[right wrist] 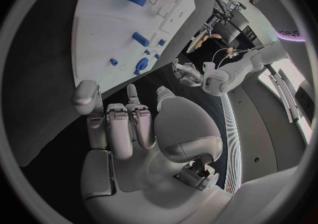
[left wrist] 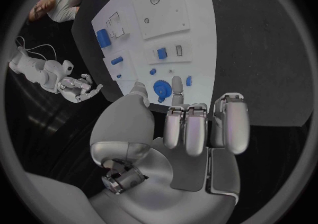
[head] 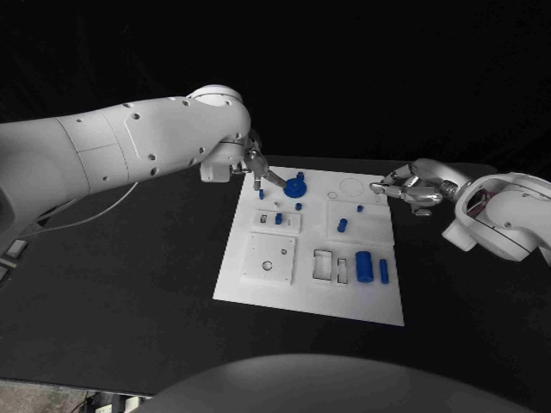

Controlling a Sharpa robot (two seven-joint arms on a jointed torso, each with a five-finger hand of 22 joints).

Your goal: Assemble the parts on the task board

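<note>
White board [head: 294, 284] mid-table, blue parts [head: 364, 265] on it, left hand [head: 253, 169] at far left corner, fingertips near blue gear [head: 295, 187], right hand [head: 406, 189] off far right edge, empty, fingers loosely apart.

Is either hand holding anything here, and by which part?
Nothing is clearly held. The left hand reaches beside the blue gear; contact cannot be told. The right hand holds nothing.

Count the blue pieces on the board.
9: a gear, three small pieces beside it, one in a recess, two mid-right, two cylinders near right. The left hand may hide more.
</note>
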